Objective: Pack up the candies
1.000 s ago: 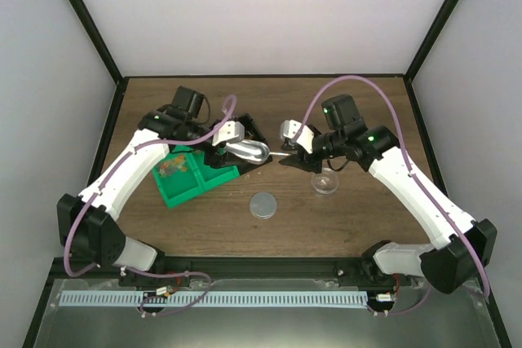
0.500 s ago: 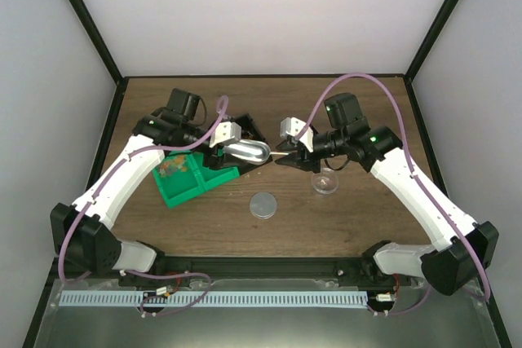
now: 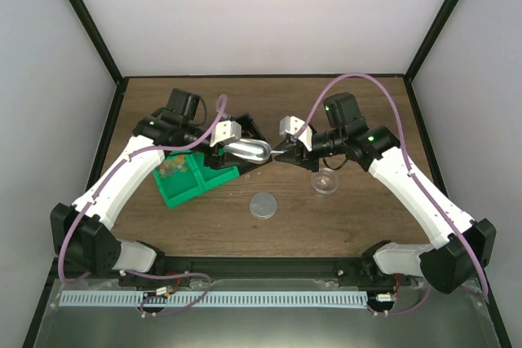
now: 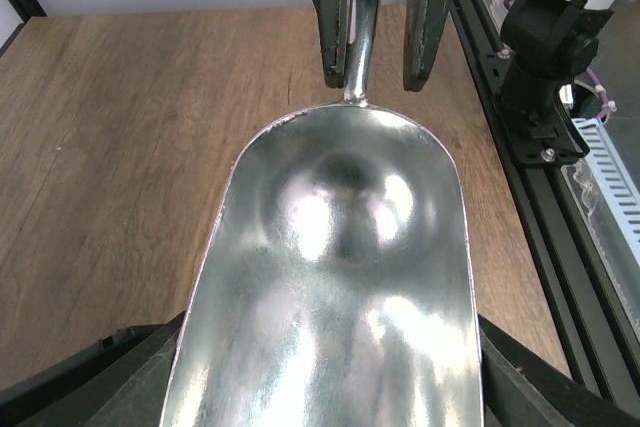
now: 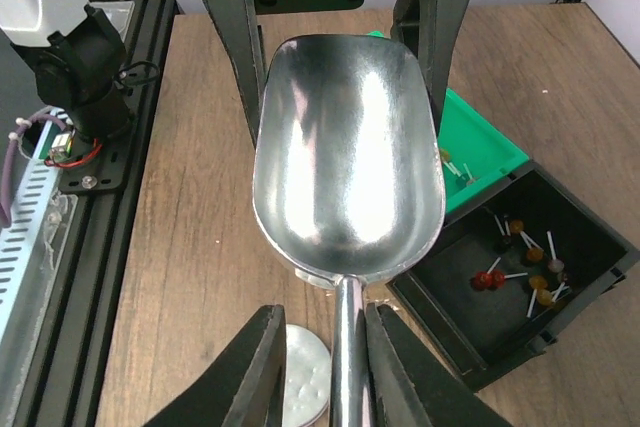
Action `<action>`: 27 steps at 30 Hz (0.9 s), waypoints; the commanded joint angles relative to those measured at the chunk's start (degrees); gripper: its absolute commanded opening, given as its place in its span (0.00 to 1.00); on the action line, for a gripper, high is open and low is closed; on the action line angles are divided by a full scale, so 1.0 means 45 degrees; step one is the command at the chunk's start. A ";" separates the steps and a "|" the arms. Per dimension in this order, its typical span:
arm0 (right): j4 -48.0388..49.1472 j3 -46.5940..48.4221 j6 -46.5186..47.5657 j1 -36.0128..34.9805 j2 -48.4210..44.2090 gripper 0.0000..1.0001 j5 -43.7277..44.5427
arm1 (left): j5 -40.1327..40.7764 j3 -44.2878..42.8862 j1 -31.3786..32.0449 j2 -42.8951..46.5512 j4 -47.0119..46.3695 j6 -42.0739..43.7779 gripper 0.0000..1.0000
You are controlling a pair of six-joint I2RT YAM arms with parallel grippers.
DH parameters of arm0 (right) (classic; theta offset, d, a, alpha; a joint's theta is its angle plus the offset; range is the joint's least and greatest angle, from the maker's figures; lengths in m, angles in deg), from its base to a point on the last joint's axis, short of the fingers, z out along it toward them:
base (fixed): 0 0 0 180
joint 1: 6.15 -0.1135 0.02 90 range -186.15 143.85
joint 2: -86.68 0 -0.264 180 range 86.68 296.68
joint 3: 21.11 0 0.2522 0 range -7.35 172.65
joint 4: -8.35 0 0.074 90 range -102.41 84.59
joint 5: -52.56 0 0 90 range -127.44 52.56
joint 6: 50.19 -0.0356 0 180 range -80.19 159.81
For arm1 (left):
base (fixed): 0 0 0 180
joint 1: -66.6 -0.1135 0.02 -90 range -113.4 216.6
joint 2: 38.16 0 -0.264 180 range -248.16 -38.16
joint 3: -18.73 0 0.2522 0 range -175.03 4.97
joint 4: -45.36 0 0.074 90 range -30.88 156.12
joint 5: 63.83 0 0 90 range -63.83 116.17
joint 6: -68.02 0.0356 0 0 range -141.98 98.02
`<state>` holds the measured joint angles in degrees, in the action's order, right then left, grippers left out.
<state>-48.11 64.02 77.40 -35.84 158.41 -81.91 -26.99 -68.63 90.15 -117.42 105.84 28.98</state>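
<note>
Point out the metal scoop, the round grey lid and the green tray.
metal scoop (image 5: 345, 162), right wrist view, middle of its bowl.
round grey lid (image 3: 263, 204), top view, its centre.
green tray (image 3: 189, 188), top view, bare near part.

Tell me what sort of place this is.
Probably a robot test cell rather than a kitchen: a wooden table boxed in by plain white panels on a black frame, with a left arm and a right arm bolted to a rail at its near edge.

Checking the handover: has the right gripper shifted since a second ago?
Only slightly. In the top view the right gripper has hardly moved and is still at the handle of the metal scoop.
</note>
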 commanded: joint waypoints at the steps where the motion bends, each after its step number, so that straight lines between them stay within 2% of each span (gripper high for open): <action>1: 0.0232 -0.0005 -0.0192 0.0063 -0.0003 0.23 -0.0147 | -0.0685 0.0086 -0.0038 0.0161 -0.0577 -0.0077 0.58; 7: 0.0369 -0.0191 -0.0246 0.0066 0.0028 0.17 -0.0099 | -0.0749 0.0104 -0.0038 0.0158 -0.0846 -0.0445 0.58; 11: 0.0416 -0.0185 -0.0327 0.0074 0.0093 0.23 -0.0137 | -0.0818 0.0145 -0.0038 0.0212 -0.0887 -0.0494 0.58; 15: 0.0453 -0.0167 -0.0306 0.0075 0.0132 0.22 -0.0137 | -0.0818 0.0145 -0.0043 0.0203 -0.0849 -0.0473 0.58; 24: 0.0347 -0.0080 -0.0254 0.0065 0.0025 0.08 -0.0347 | -0.0694 0.0249 -0.0038 0.0134 -0.0844 -0.0408 0.58; 26: 0.0346 -0.0063 -0.0325 0.0075 -0.0018 0.03 -0.0316 | -0.0489 0.0300 -0.0039 0.0144 -0.0898 -0.0451 0.64; 27: 0.0372 -0.0058 -0.0427 0.0075 -0.0023 0.01 -0.0231 | -0.0253 0.0343 -0.0050 0.0152 -0.1086 -0.0868 0.72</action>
<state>-46.10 63.28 76.04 -35.53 158.95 -81.76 -28.30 -67.82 90.15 -117.42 104.05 26.29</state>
